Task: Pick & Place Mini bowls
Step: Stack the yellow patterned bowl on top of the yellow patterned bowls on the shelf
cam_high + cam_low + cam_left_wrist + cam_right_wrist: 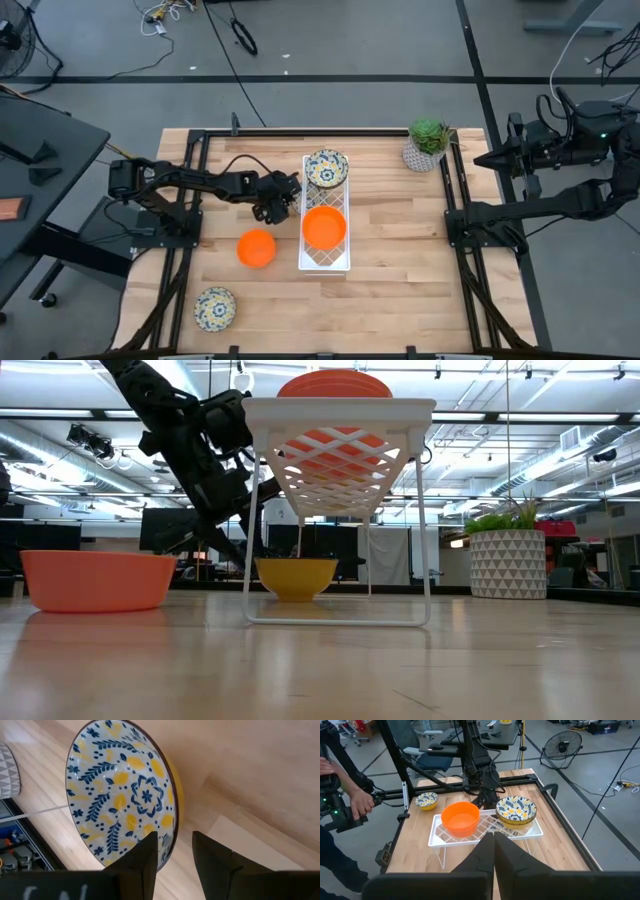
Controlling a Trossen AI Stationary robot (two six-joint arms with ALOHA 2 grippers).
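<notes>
One floral mini bowl (326, 167) stands at the far end of the white wire rack (343, 262). In the low view another floral bowl's yellow underside (296, 577) shows at table level behind the rack's legs. My left gripper (284, 192) is open at the left rim of this other bowl, on the table partly under the rack. In the left wrist view one finger (145, 857) is over the bowl's inside (120, 795) and the other (210, 862) is outside it. An orange mini bowl (324, 228) sits on the rack. Another orange bowl (257, 247) and a third floral bowl (215, 308) stand on the table. My right gripper (494, 851) is shut, parked off the table's right edge. My left gripper's fingers stand astride the left rim of the floral bowl partly under the rack, coming slanting down from the table's left. I cannot tell whether either finger touches the rim. The bowl stands upright.
A potted green plant (428, 143) stands at the table's far right. Bare wood lies right of the rack and along the near edge. A person (347, 795) stands beyond the table's near side, holding a device.
</notes>
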